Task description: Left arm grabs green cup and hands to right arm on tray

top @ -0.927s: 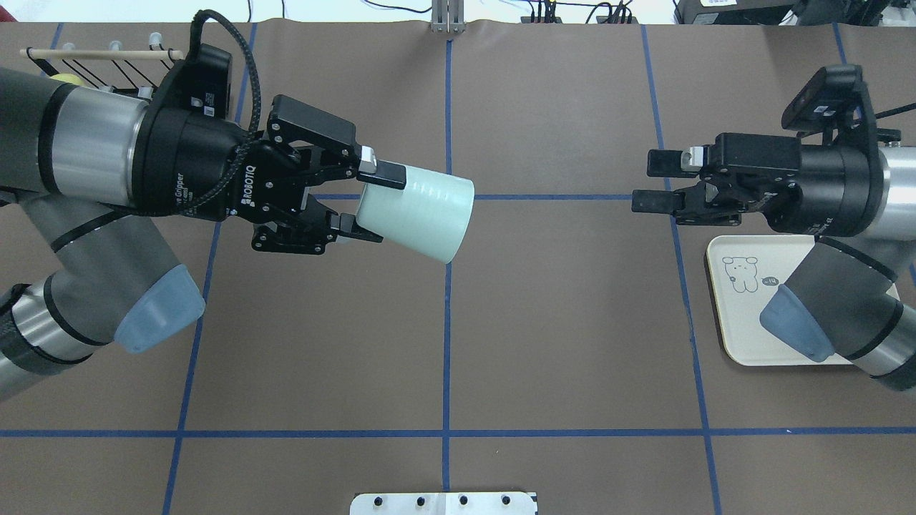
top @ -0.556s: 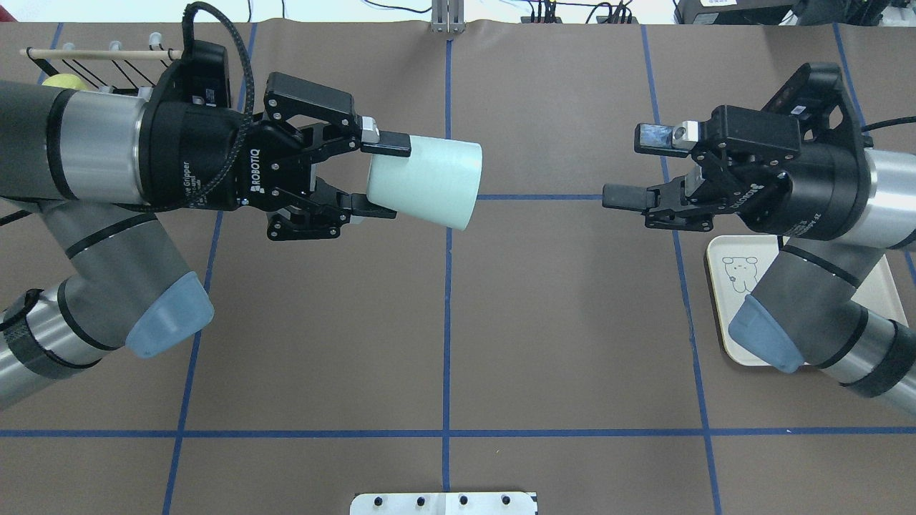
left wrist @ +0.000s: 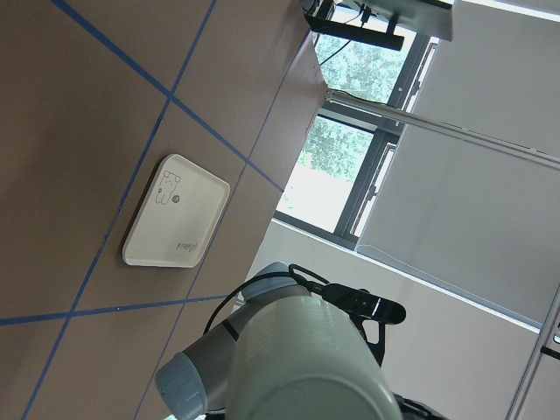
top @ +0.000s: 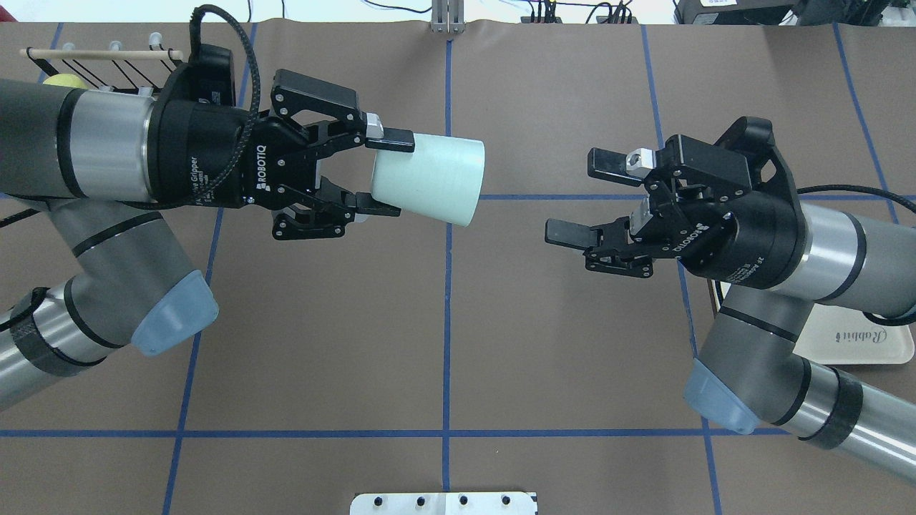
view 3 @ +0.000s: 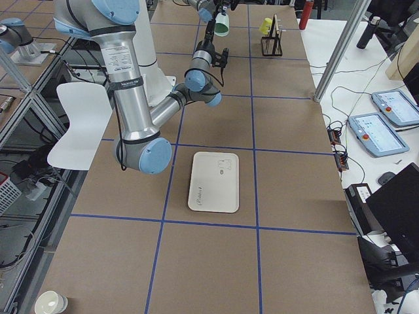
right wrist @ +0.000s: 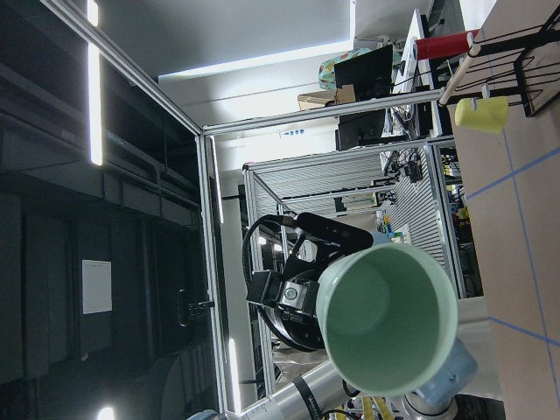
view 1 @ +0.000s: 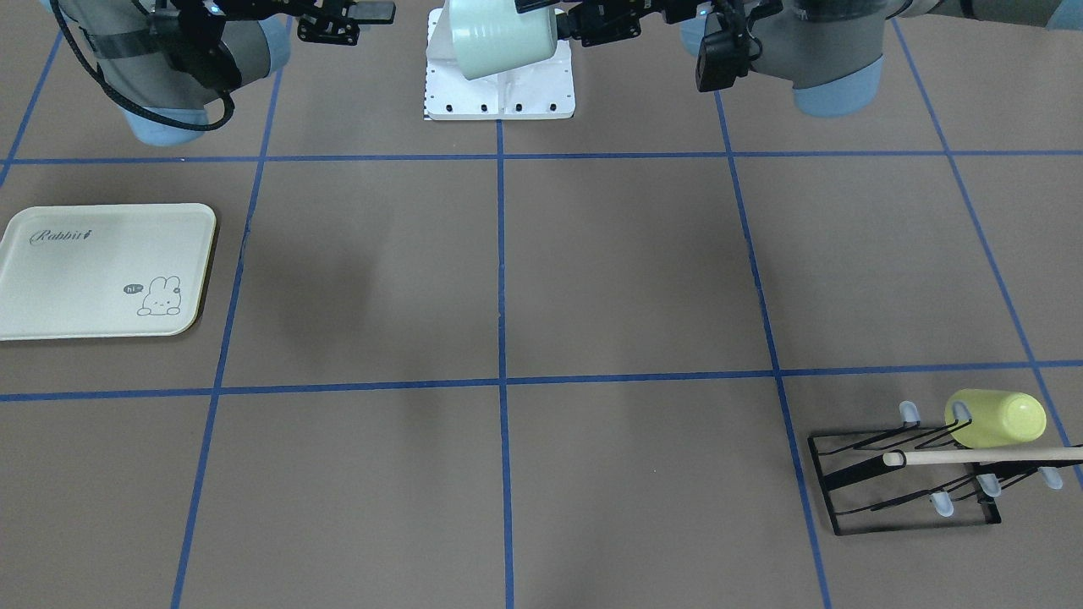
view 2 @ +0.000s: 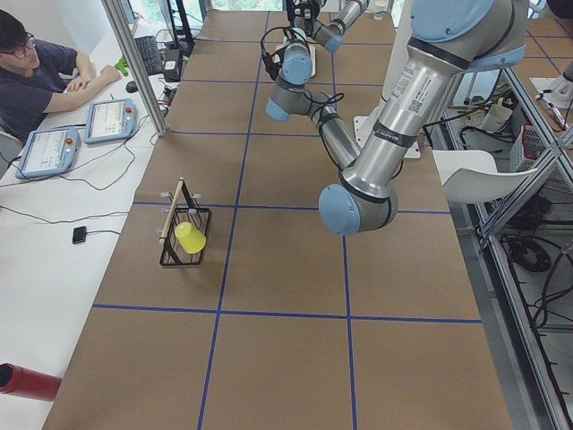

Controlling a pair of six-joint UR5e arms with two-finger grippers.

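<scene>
The pale mint-green cup [top: 429, 179] is held on its side in the air over the table's centre line. My left gripper [top: 390, 175] is shut on its base end. The cup's open mouth faces my right gripper and shows in the right wrist view [right wrist: 389, 319]. My right gripper [top: 581, 198] is open and empty, a short gap to the right of the cup's rim, its fingers pointing at the cup. The cream tray [view 1: 101, 271] with the "Rabbit" script lies flat and empty. In the overhead view the tray [top: 851, 336] is mostly hidden under my right arm.
A black wire rack [view 1: 905, 478] with a wooden rod stands at the far left corner and holds a yellow-lime cup [view 1: 994, 419]. A white mount plate [top: 444, 503] sits at the table's near edge. An operator [view 2: 36, 63] sits beyond the far side.
My right arm has swung in toward the centre, and its open gripper has turned and come closer to the cup. My left gripper with the cup has shifted slightly right and up.
</scene>
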